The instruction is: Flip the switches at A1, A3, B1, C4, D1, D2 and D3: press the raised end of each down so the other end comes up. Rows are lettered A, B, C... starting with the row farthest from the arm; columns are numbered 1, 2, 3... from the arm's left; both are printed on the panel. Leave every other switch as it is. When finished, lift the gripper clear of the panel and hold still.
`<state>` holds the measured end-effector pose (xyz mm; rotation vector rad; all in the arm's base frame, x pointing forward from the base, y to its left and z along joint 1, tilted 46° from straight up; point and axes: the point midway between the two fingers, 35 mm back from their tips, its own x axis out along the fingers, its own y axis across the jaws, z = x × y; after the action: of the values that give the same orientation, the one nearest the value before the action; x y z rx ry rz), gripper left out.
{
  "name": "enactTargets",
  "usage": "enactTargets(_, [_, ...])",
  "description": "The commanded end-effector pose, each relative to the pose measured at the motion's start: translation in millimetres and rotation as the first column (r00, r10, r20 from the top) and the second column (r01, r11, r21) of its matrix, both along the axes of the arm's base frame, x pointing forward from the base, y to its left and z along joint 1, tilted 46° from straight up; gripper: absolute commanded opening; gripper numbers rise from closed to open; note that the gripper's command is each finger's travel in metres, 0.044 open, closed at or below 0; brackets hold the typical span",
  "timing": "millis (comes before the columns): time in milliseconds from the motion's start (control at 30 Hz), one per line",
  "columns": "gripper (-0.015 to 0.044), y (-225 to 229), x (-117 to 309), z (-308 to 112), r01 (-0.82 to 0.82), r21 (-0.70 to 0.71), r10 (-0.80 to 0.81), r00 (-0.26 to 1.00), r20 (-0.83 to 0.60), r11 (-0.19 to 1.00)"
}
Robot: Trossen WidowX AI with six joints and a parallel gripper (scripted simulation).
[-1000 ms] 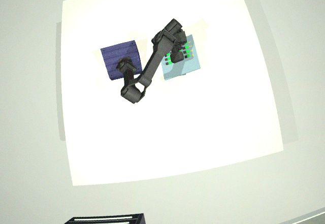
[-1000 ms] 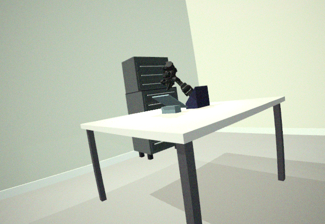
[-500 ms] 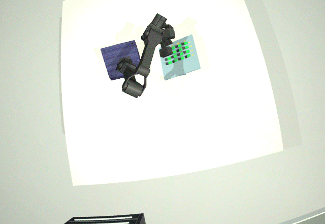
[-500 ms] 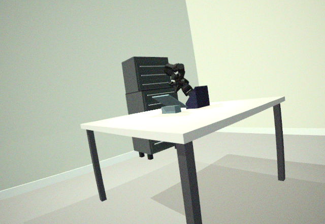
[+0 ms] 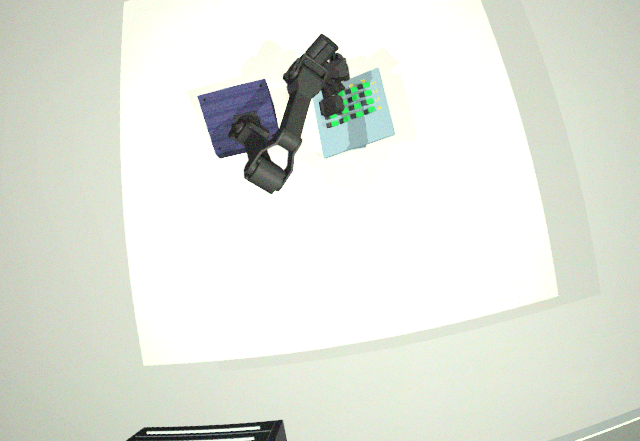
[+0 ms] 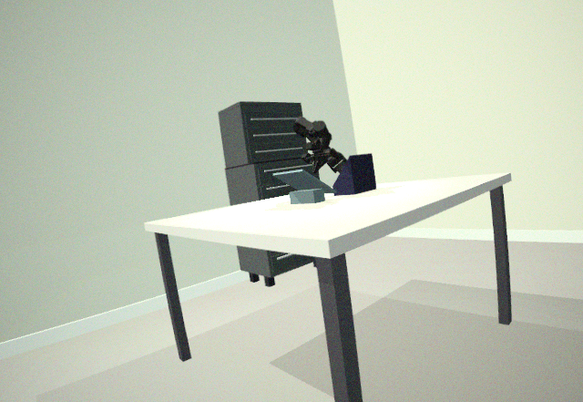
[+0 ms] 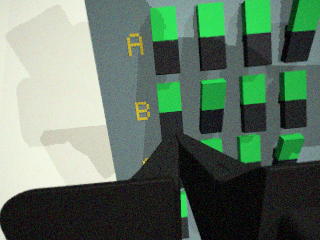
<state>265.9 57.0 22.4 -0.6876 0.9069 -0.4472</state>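
Observation:
The pale blue tilted panel point(image 5: 379, 127) point(image 6: 304, 181) point(image 7: 107, 75) carries rows of green-and-black rocker switches. My gripper point(image 6: 315, 170) point(image 7: 175, 142) is shut and empty; its tips are at the lower, black end of switch B1 point(image 7: 169, 97). Whether they touch it, I cannot tell. Switch A1 point(image 7: 165, 25) and switch A3 point(image 7: 257, 17) show bright green upper halves. Switch B2 point(image 7: 213, 95) shows a darker green half. Switch C4 point(image 7: 290, 147) is partly in view. The fingers hide C1 and most of row D in the wrist view; the arm covers part of the panel in the top view.
A dark blue block point(image 5: 235, 100) point(image 6: 362, 173) stands at the arm's base, beside the panel. The panel's left edge lies just left of the row letters in the wrist view. A dark drawer cabinet point(image 6: 232, 139) stands behind the white table point(image 5: 330, 250) point(image 6: 244, 228).

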Motion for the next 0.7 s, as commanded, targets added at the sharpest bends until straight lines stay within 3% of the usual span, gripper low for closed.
enactTargets(0, [0.0,-5.1,2.0,-3.9,0.0,-0.012,0.0,1.0,-0.004,1.0])
enactTargets(667, [0.0,-13.6,9.2,-11.6,0.0,-0.012,0.0,1.0,-0.004,1.0])
